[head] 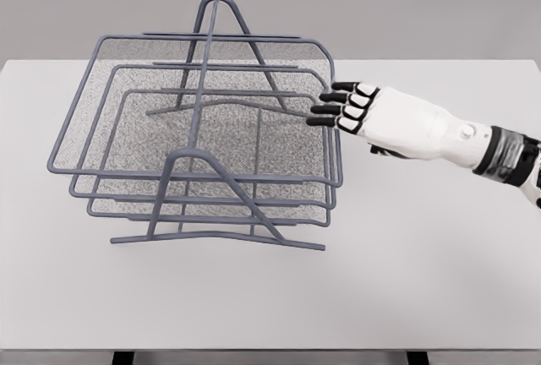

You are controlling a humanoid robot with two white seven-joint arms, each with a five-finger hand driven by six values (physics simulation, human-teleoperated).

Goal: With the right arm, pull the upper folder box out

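Upper folder box [127, 61], grey wire-mesh tray, level, topmost of three stacked in an A-frame rack [218, 10] on the tabletop [423, 280]

No readable text, no labels, no brand marks, no numbers, no signs, neither on the wire folder rack [203, 141], nor the white right hand [385, 116], nor the worktop [423, 255]

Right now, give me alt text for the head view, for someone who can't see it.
A white right hand reaches from the right, dark fingertips at the right edge of a grey three-tier mesh tray rack, near the top tray. The rack stands on a white table. No left arm shows.
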